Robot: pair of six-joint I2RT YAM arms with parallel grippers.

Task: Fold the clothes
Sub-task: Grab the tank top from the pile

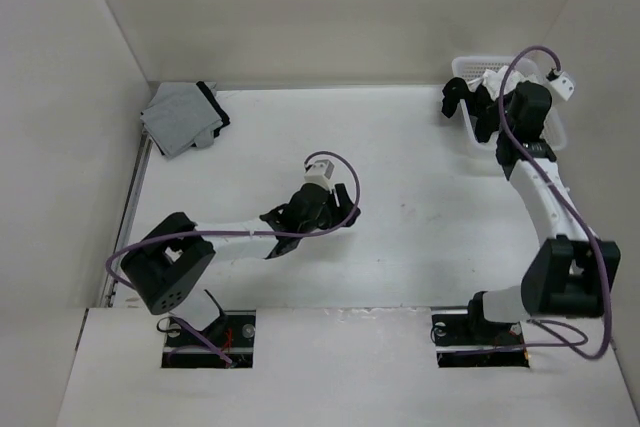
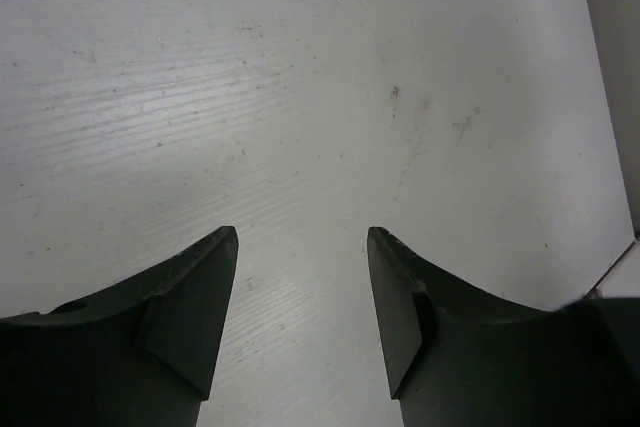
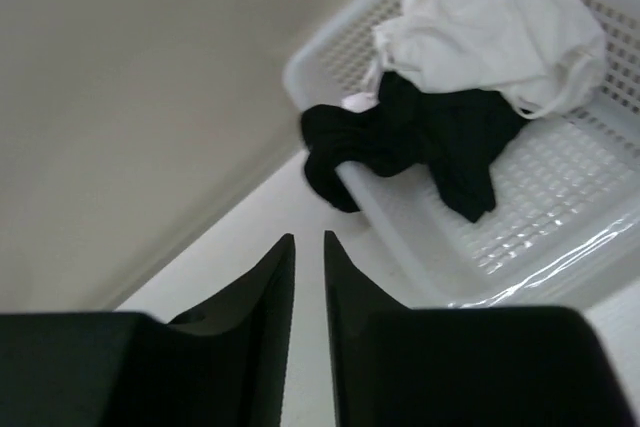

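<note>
l gripper [image 2: 300, 247]: jaws spread wide, nothing btwn them; hovers over bare table [image 2: 300, 77] near its mid, fingers pointing twd far right
r gripper [image 3: 310, 247]: jaws nearly together w/ a thin gap, nothing in it; holds nothing; at far right corner, just beside basket [image 3: 560, 202], not touching it
white garment [image 3: 490, 27]: crumpled in a heap inside basket, at the end away from r gripper; wrinkly; a thin strap loops at its right edge; neither gripper touches it
black clothes [image 3: 420, 137]: in same basket, partly under white garment; one end spills over the rim & hangs down outside twd table
basket type: white plastic mesh, at far right of table, close to wall [image 3: 120, 97]
grey garment [image 1: 180, 119]: folded, black trim on its right side; far left corner of table; well apart from both arms
arms: well apart; l at mid table, r by basket
</note>
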